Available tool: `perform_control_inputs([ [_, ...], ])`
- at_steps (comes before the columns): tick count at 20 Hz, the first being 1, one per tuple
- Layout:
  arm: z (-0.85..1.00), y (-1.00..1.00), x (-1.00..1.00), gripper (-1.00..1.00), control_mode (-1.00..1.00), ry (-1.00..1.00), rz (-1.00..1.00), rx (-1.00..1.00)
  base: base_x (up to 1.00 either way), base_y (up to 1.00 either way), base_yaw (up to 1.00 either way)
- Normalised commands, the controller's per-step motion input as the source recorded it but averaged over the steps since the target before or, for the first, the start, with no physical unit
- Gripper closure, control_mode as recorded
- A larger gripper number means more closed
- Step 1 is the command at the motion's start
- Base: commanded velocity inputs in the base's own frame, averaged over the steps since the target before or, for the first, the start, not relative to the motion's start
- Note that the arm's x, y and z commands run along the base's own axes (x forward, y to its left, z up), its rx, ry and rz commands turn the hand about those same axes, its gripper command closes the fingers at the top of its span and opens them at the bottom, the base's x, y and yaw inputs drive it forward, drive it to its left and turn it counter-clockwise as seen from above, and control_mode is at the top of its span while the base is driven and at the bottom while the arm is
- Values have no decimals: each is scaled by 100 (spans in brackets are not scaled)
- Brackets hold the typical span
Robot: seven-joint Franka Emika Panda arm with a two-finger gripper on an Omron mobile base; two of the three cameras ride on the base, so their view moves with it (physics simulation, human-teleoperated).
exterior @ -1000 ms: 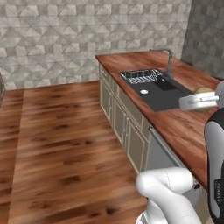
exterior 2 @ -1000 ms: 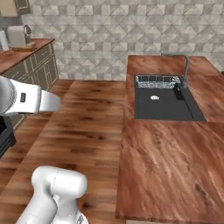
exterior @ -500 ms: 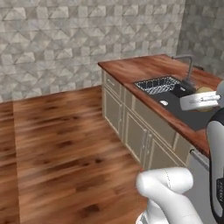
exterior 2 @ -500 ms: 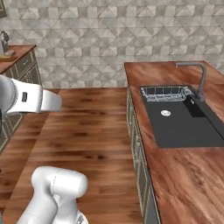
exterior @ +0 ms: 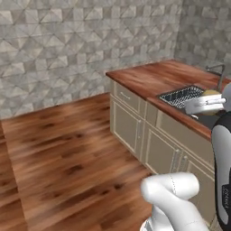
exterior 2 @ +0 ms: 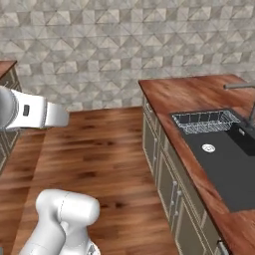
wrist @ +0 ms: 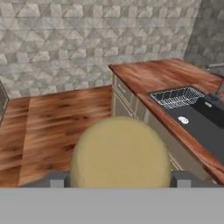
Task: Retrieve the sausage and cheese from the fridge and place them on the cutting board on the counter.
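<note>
Left base view: the gripper (exterior: pixel 211 103) hangs at the right edge, over the sink (exterior: pixel 198 101) side of the counter (exterior: pixel 155 76), with a pale yellow round thing tucked behind it, probably the cheese (exterior: pixel 210 93).

Right base view: the counter runs down the right side; no cutting board on the stretch shown.

Hand view: the cheese sits between the 2 fingertips (wrist: pixel 56 181), jaws spread wide and pinching it. The counter lies ahead and right of the hand. Which way the board lies: cannot tell.
</note>
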Motion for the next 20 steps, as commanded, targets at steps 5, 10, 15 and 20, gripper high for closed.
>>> perform_control_inputs([
  [5,0,0,0,100,100,0,0,0,100,85,-31],
  [10,0,0,0,100,100,0,0,0,100,97,-31],
  [15,0,0,0,100,100,0,0,0,91,82,20],
  [20,0,0,0,100,100,0,0,0,25,0,91],
])
